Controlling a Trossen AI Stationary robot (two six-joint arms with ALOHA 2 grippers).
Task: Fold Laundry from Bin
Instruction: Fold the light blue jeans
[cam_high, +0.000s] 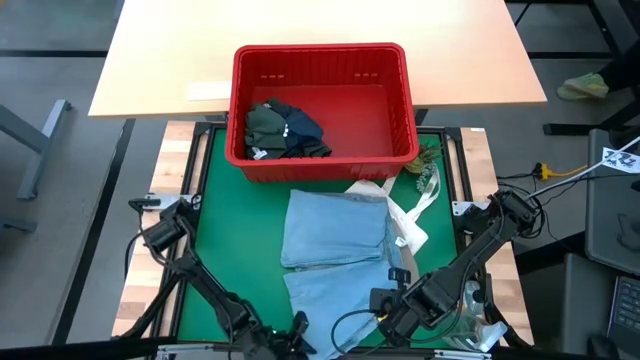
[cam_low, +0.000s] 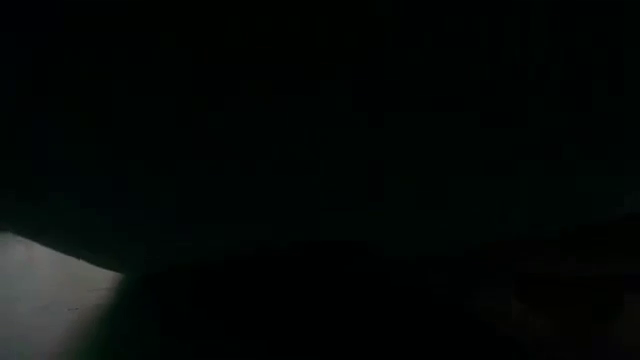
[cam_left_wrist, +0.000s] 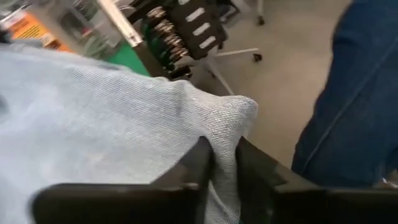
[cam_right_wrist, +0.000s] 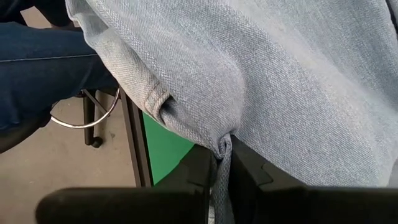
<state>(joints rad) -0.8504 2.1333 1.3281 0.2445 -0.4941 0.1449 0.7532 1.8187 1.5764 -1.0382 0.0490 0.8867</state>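
Left gripper (cam_left_wrist: 221, 168) is pinched onto a corner fold of the light blue shirt (cam_high: 335, 250), cloth squeezed between its two dark fingers (cam_left_wrist: 196, 165) with almost no gap. In the high view the left gripper (cam_high: 290, 335) sits at the near edge of the table, at the shirt's near-left corner. Right gripper (cam_right_wrist: 221, 168) is likewise clamped tight on the shirt's hem, a gathered seam bunched just above its fingers (cam_right_wrist: 199, 171); in the high view it (cam_high: 392, 300) is at the shirt's near-right corner.

The shirt is a pale blue fine-weave fabric, lying mostly flat on the green mat (cam_high: 230, 230), with one layer folded over the far half and a visible crease across the middle. A white tote bag (cam_high: 405, 215) with loose straps lies just beside the shirt's right edge, partly under it.

The red bin (cam_high: 320, 60) stands at the far end of the mat, touching the light wooden tabletop (cam_high: 300, 25) behind. Inside it, at the left, lies a crumpled dark olive-green garment (cam_high: 265, 125) against navy shorts (cam_high: 300, 128).

Low view is almost fully dark. Wrist views show a person's blue jeans (cam_left_wrist: 360, 106) beyond the table edge.
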